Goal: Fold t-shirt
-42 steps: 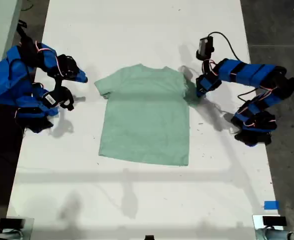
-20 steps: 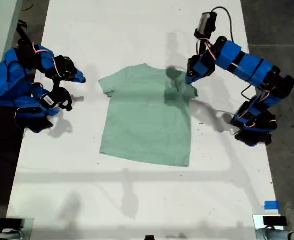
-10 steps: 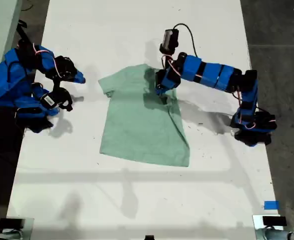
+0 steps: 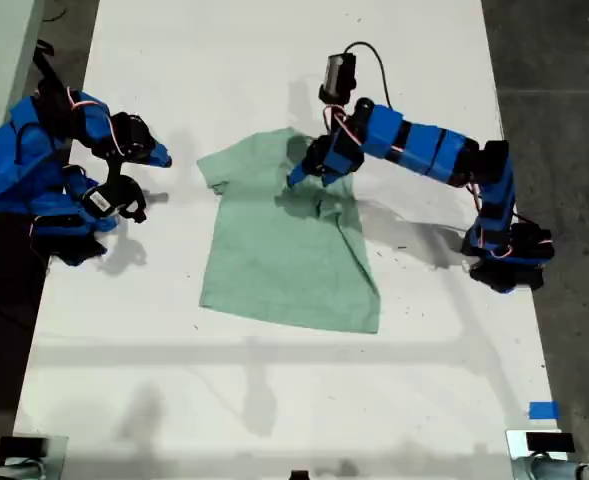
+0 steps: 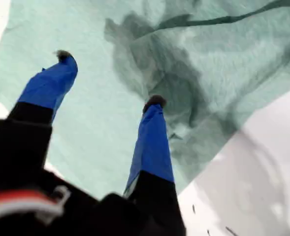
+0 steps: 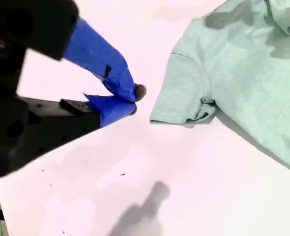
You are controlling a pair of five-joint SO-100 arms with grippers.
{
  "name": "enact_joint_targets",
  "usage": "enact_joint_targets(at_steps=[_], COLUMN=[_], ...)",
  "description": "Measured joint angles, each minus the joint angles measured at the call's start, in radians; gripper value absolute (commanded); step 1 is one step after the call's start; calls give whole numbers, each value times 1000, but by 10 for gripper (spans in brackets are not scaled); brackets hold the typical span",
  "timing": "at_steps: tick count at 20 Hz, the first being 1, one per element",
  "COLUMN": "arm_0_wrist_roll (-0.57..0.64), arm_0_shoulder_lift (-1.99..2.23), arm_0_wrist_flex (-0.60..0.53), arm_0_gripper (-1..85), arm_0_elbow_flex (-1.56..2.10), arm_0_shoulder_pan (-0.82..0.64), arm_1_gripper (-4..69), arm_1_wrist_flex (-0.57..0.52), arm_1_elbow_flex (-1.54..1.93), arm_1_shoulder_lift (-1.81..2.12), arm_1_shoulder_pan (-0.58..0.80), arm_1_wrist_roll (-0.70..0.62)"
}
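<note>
Risk first. First gripper (image 4: 299,178) over the upper middle of the t-shirt (image 4: 274,260) in the exterior view, jaws spread wide, nothing between them; the first wrist view shows both blue fingers (image 5: 152,142) apart above rumpled cloth. Sleeve and side on the exterior view's right lie turned inward over the body, edge running diagonally. Likely failure: the turned-in flap is loose and uneven, so it could spring or slide back out, or a fingertip could snag it and drag the whole garment sideways on withdrawal. Cause would be light cloth on a smooth top with nothing pinning it. Wrinkles under the gripper may also lock a crooked crease into later folds.

Second gripper (image 6: 130,101) at the exterior view's left, off the cloth, tips closed together on nothing, close beside the flat sleeve (image 6: 181,91) on that side. A grasp there could pinch both layers or push the sleeve rather than lift it.

T-shirt sits around the centre of the exterior frame, collar toward the top of the frame, hem toward the bottom.

Surface: white table (image 4: 274,400), matte, flat, a few dark specks. Small blue tape patch (image 4: 542,410) at lower right of the exterior frame. Dark grey floor (image 4: 564,60) along the right edge; darker floor at the left edge.
</note>
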Motion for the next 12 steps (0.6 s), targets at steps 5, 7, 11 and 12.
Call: enact_joint_targets(at_steps=[5, 7, 11, 12], arm_0_wrist_roll=[0, 0, 26, 41], arm_0_shoulder_lift=[-51, -66, -150, -186], arm_0_wrist_flex=[-37, -49, -75, -78], arm_0_gripper=[4, 19, 248, 262], arm_0_elbow_flex=[0, 0, -3, -11], arm_0_shoulder_pan=[0, 0, 0, 0], arm_1_gripper=[257, 192, 181, 179], arm_1_wrist_flex=[98, 98, 94, 94], arm_1_elbow_flex=[232, 403, 729, 787], arm_1_shoulder_lift=[376, 558, 870, 923], arm_1_shoulder_pan=[89, 133, 195, 199], arm_1_wrist_roll=[-38, -40, -40, -40])
